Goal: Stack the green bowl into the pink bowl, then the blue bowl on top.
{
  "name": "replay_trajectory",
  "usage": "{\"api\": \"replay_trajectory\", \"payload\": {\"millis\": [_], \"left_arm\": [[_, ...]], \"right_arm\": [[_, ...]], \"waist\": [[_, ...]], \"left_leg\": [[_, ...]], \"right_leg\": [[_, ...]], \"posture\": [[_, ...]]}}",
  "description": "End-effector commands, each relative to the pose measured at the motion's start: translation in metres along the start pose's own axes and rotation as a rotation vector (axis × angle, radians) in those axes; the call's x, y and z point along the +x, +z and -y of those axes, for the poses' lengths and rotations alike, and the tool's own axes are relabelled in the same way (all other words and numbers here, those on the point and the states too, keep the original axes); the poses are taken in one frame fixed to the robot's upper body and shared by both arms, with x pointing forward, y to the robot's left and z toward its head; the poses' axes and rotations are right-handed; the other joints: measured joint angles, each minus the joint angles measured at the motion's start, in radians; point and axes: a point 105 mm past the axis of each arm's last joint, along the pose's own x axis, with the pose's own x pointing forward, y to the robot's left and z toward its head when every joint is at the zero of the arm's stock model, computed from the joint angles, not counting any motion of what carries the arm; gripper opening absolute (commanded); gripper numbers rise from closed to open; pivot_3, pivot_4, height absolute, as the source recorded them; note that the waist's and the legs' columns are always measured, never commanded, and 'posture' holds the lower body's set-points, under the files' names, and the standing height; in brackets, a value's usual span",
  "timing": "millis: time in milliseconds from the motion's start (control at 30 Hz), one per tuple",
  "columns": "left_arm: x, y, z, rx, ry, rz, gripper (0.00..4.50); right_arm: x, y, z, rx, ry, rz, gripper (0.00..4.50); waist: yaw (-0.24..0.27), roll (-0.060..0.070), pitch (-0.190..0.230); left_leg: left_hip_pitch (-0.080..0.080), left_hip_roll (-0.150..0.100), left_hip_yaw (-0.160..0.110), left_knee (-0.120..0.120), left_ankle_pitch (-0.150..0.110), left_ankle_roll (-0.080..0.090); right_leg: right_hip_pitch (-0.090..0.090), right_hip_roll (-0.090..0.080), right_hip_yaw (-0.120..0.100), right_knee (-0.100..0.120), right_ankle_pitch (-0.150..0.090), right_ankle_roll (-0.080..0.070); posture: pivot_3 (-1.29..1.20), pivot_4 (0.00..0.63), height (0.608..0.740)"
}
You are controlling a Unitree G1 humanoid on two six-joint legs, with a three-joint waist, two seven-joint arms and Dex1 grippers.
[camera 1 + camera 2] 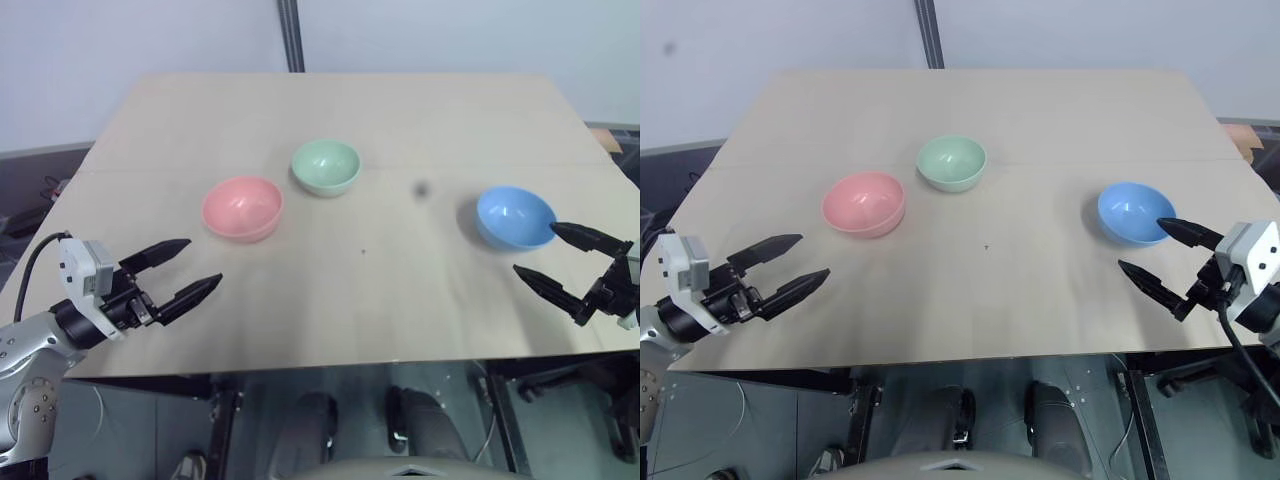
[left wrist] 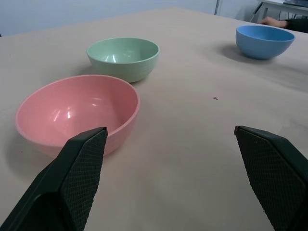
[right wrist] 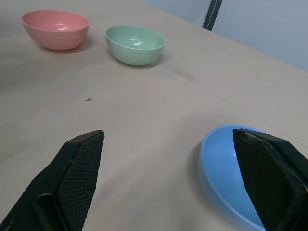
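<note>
The green bowl (image 1: 325,166) sat upright and empty on the pale worktop (image 1: 400,300), near its middle and toward the far edge. Taking that bowl as the landmark, the pink bowl (image 1: 242,208) stood just beside it, nearer the robot and to its left, the two rims apart and not touching. The blue bowl (image 1: 515,217) stood well apart from the green bowl, off to its right and closer to the near edge. All three bowls were separate, none stacked in another.

The left claw (image 1: 188,267) hung over the near left part of the worktop, on the robot's side of the pink bowl and well short of the green bowl, its two black fingers spread wide and empty. The right claw (image 1: 550,255) hung just beside the blue bowl, far from the green bowl, its fingers likewise spread wide with nothing between them.
</note>
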Motion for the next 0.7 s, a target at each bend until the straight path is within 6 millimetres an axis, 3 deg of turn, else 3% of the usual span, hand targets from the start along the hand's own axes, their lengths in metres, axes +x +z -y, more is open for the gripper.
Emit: {"api": "replay_trajectory", "payload": {"millis": [33, 233, 367, 533, 700], "left_arm": [[0.001, 0.016, 0.002, 0.043, 0.001, 0.052, 4.50], [0.009, 0.020, 0.001, 0.038, 0.026, 0.080, 4.50], [0.017, 0.024, -0.005, 0.081, 0.074, 0.071, 4.50], [0.043, 0.029, -0.017, 0.280, 0.146, -0.111, 4.50], [0.073, 0.025, -0.026, 0.558, 0.086, -0.406, 4.50]], "right_arm": [[0.005, 0.007, -0.001, -0.038, 0.007, 0.025, 4.47], [0.024, 0.000, -0.003, -0.076, -0.003, 0.026, 4.47], [0.039, 0.003, -0.014, -0.077, 0.065, 0.054, 4.47], [0.069, 0.018, -0.043, -0.112, 0.250, 0.124, 4.47], [0.107, 0.035, -0.062, -0.147, 0.318, 0.230, 4.47]], "waist": [[0.000, 0.000, 0.000], [0.000, 0.000, 0.000], [0.000, 0.000, 0.000], [-0.001, 0.000, 0.000], [-0.001, 0.000, 0.001]], "left_leg": [[0.000, 0.000, 0.000, 0.000, 0.000, 0.000], [0.000, 0.000, 0.000, 0.000, 0.000, 0.000], [0.000, 0.000, 0.000, 0.000, 0.000, 0.000], [0.001, 0.000, 0.000, 0.000, 0.000, 0.000], [0.001, 0.000, -0.001, 0.000, 0.000, 0.000]], "right_leg": [[0.000, 0.000, 0.000, 0.000, 0.000, 0.000], [0.000, 0.002, 0.000, 0.000, 0.000, 0.000], [0.000, 0.003, 0.000, 0.000, 0.000, 0.000], [0.000, 0.004, 0.000, 0.000, 0.000, 0.000], [0.000, 0.006, 0.000, 0.001, 0.000, 0.000]], "posture": [[0.00, 0.150, 0.740], [0.00, 0.150, 0.740], [0.00, 0.150, 0.740], [0.00, 0.150, 0.740], [0.00, 0.150, 0.740]]}}
